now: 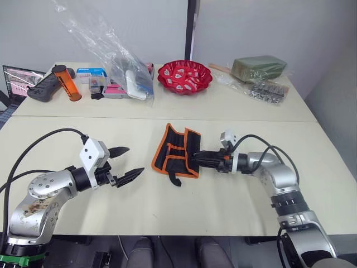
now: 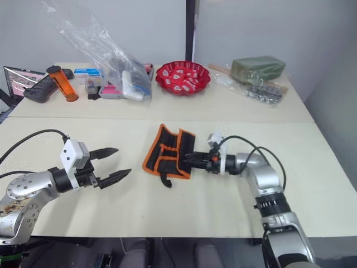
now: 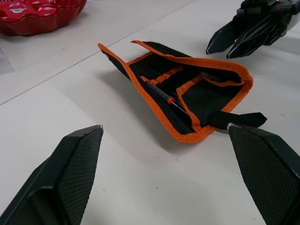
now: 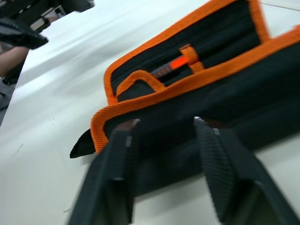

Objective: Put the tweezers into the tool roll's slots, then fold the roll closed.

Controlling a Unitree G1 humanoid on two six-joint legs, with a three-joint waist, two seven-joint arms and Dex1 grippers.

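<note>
- The tool roll (image 1: 177, 151) is seen lying partly folded on the surface (image 1: 234, 195), its strap (image 3: 236, 119) trailing from the near edge.
- A slim tweezer (image 3: 165, 96) with a red mark is tucked in an inner slot (image 3: 180, 89).
- The right tool (image 4: 164, 133) is set against the roll's right flap, fingers apart with the fabric between them.
- The left tool (image 1: 124, 163) is held open, well left of the roll.

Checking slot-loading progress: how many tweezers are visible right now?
1 clearly: a slim tweezer with a red mark, tucked in the half-folded tool roll. Others may be hidden under the folded flap.
</note>
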